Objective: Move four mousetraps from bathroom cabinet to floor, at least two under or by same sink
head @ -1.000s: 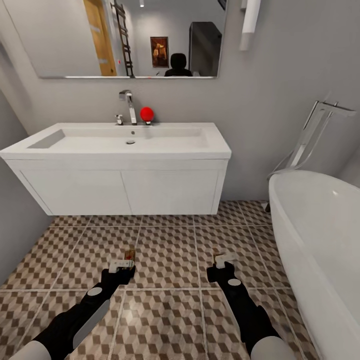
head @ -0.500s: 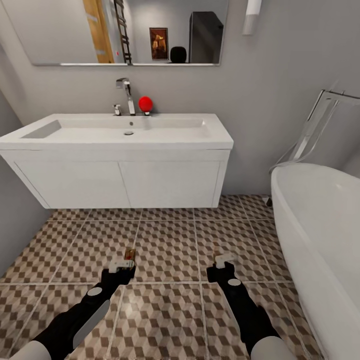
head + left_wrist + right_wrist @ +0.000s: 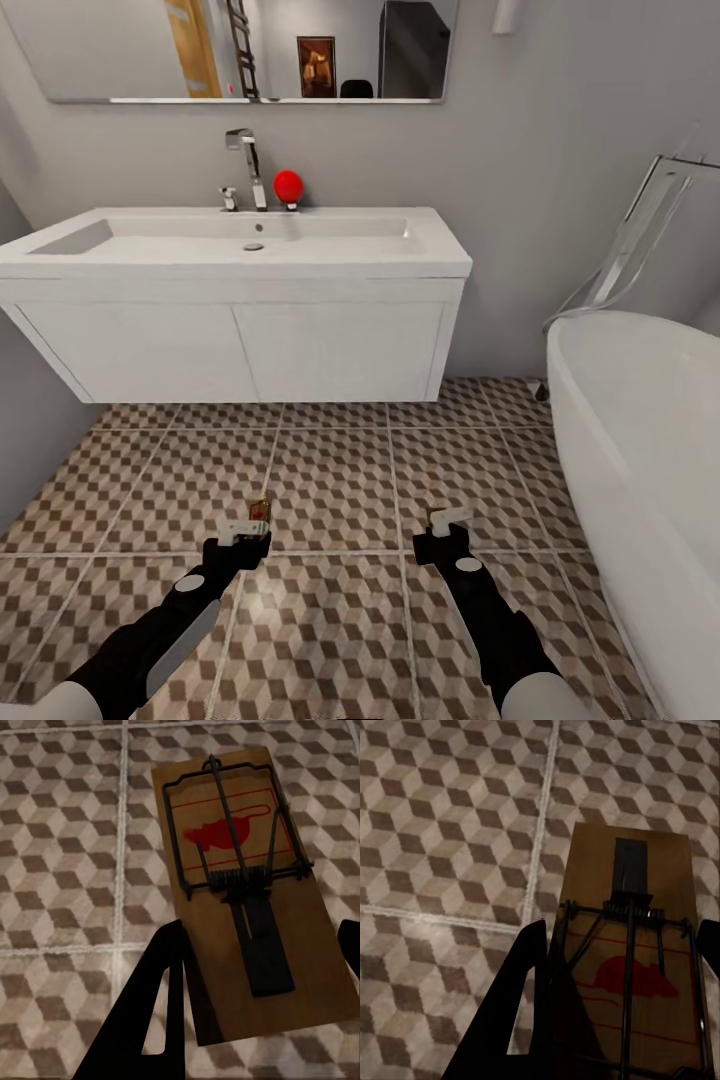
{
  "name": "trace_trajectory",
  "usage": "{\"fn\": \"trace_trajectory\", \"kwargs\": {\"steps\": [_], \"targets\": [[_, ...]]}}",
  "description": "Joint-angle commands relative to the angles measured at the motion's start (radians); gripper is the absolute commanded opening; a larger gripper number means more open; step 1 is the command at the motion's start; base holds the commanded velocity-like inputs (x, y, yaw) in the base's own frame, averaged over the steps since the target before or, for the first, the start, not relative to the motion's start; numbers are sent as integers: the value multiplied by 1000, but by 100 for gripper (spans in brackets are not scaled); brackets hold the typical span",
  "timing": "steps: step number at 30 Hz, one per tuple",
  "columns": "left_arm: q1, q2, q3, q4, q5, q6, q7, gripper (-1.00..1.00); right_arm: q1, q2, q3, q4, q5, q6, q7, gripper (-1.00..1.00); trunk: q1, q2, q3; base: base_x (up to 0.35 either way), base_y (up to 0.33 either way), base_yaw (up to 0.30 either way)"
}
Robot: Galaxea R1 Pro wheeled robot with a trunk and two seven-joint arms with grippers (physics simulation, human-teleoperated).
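In the left wrist view my left gripper (image 3: 259,937) is shut on a mousetrap (image 3: 225,840), a tan board with dark wire and a red mouse mark. My right gripper (image 3: 622,937) is likewise shut on a second mousetrap (image 3: 634,982). From the head view, both grippers hang well above the cube-patterned bathroom floor (image 3: 340,470), the left gripper (image 3: 247,528) with its trap's end (image 3: 261,506) poking forward, the right gripper (image 3: 446,522) beside it. The white sink (image 3: 330,235) with its chrome tap (image 3: 245,160) sits on the white vanity (image 3: 300,350) ahead of them. The cabinet is out of view.
A white bathtub (image 3: 640,420) stands along the right side, close to my right arm. A red ball (image 3: 288,184) rests by the tap, under a wall mirror (image 3: 250,50). A grey wall (image 3: 20,430) closes the left. Open floor lies between grippers and vanity.
The whole picture has shifted: sink, vanity and mirror sit higher in the frame, so the camera moved. Both grippers keep their place in the view and their hold on the traps.
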Motion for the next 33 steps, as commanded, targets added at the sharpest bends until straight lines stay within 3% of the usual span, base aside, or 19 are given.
{"fn": "trace_trajectory", "kwargs": {"steps": [1, 33], "targets": [[-1, 2, -5, -2, 6, 3, 10, -100, 0, 0, 1, -2, 9, 7, -1, -100, 4, -8, -6, 0, 0, 0], [-1, 1, -10, -1, 5, 3, 10, -100, 0, 1, 1, -2, 10, 7, -2, -100, 126, -232, -158, 0, 0, 0]]}}
